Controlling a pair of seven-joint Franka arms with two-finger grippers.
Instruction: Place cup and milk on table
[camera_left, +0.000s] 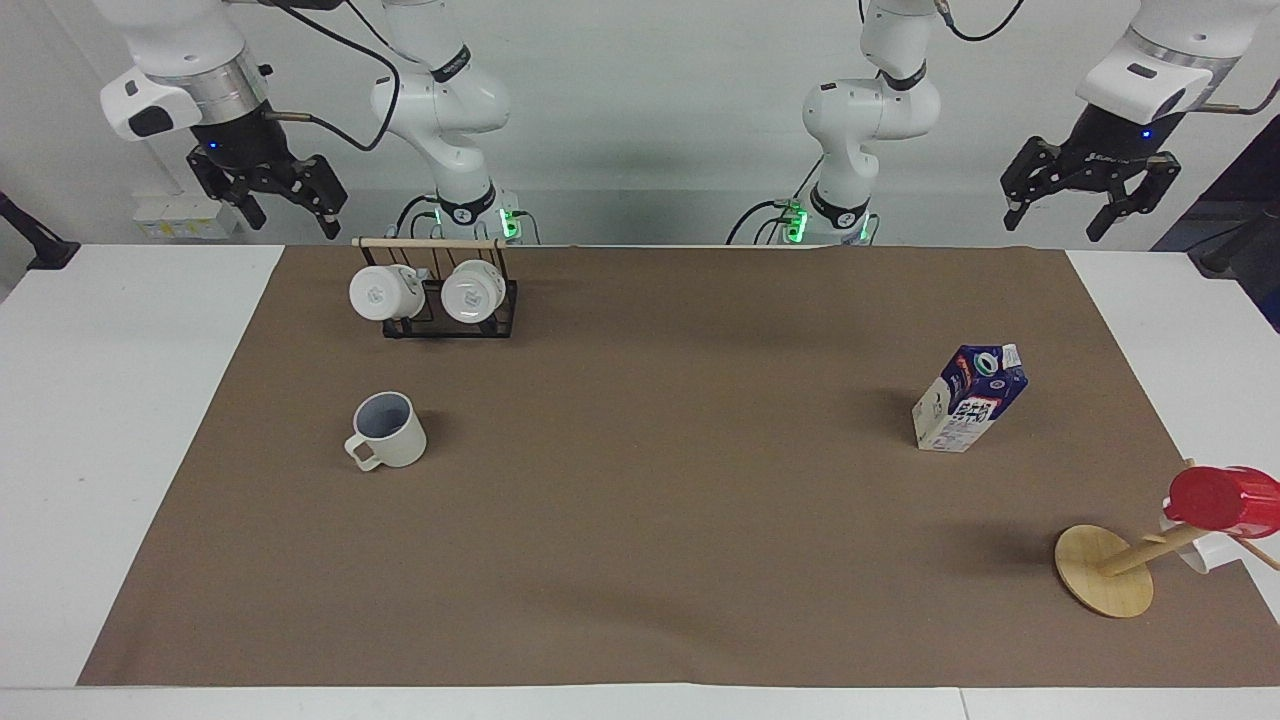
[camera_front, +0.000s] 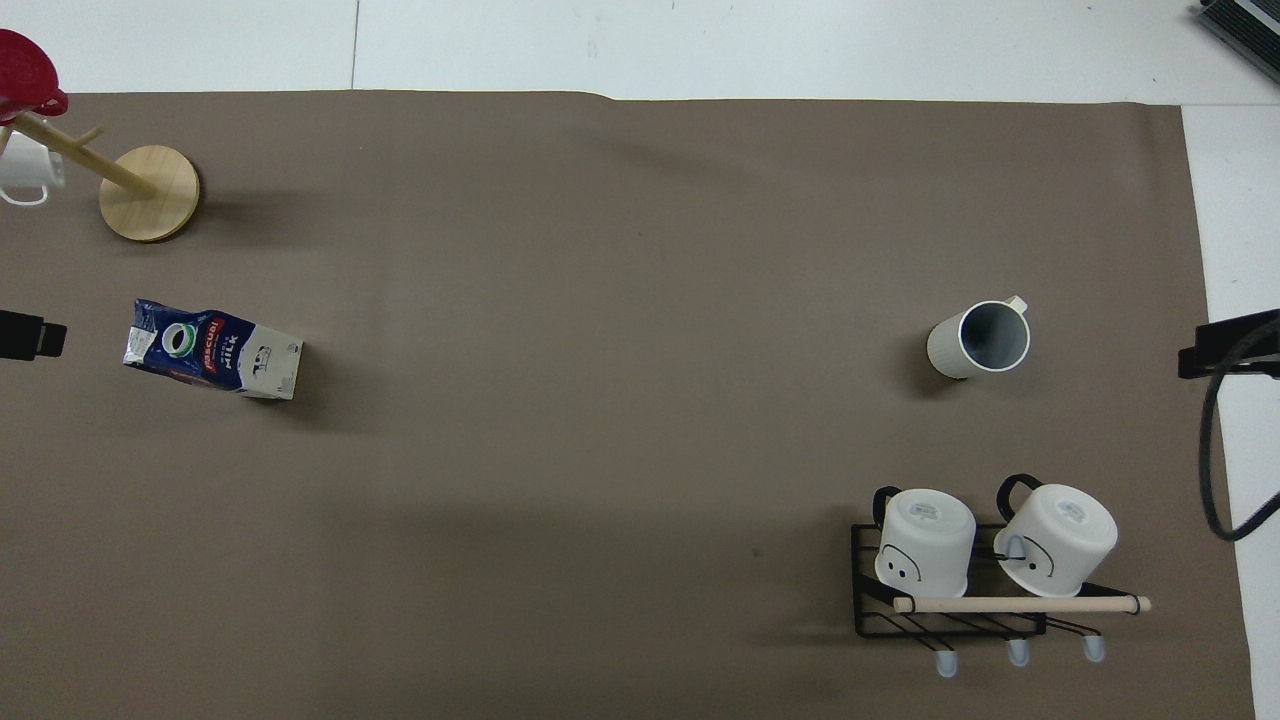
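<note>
The worktop (camera_left: 120, 420), white under a brown mat, fills both views. Only the facing view shows whole arms: the right end effector (camera_left: 268, 192) hangs at upper left of the frame, fingers spread wide and holding nothing; the left end effector (camera_left: 1087, 192) hangs at upper right, likewise spread and holding nothing. The milk (camera_left: 968, 398), blue above white, stands upright at centre right of the frame. The cup (camera_left: 388, 430), white, stands mouth up at centre left; overhead, its grey inside (camera_front: 993, 336) shows.
</note>
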